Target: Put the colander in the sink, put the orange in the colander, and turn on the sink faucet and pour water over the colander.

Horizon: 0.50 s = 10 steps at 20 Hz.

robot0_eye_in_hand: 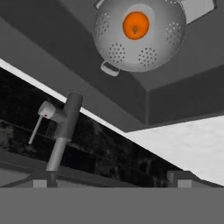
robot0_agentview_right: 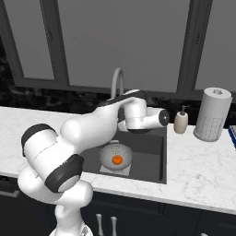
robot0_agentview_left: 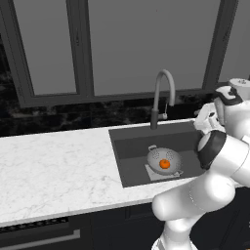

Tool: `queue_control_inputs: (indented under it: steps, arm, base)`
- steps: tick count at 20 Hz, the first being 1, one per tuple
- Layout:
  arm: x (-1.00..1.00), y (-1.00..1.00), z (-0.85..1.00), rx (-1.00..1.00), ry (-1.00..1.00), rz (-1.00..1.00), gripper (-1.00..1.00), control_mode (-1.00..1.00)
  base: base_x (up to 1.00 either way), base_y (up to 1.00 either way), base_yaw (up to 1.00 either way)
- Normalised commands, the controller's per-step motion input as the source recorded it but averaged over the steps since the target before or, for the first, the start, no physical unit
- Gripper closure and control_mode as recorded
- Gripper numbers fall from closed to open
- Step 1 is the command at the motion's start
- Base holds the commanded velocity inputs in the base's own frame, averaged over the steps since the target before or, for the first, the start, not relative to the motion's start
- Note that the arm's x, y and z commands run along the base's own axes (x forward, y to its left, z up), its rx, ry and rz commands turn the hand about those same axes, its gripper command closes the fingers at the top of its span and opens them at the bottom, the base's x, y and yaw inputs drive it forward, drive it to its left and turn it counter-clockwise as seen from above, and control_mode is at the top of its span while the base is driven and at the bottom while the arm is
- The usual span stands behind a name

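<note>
On the marble counter (robot0_agentview_left: 53, 166), the sink (robot0_agentview_left: 129, 161) holds the colander (robot0_agentview_left: 163, 161) with the orange (robot0_agentview_left: 165, 164) nested inside, ready for rinsing. The faucet (robot0_agentview_left: 163, 93) arches above, dry. The pincer (robot0_eye_in_hand: 111, 186) hovers released near its lever.

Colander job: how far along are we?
Done: the colander sits in the sink with the orange inside it. In hand: the open gripper hangs near the faucet, touching nothing. Left: turning the faucet on; no water runs yet over the colander.
</note>
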Motion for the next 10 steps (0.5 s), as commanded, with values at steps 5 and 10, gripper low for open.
queue_control_inputs:
  steps: [5,10]
  arm:
    - [0.15,0.05,-0.25,0.17,-0.14,-0.17,-1.00,-1.00]
    - [0.19,0.00,0.11,0.08,0.03,-0.02,-1.00,-1.00]
  base:
    - [0.00,0.00,0.00]
    - [0.00,0.00,0.00]
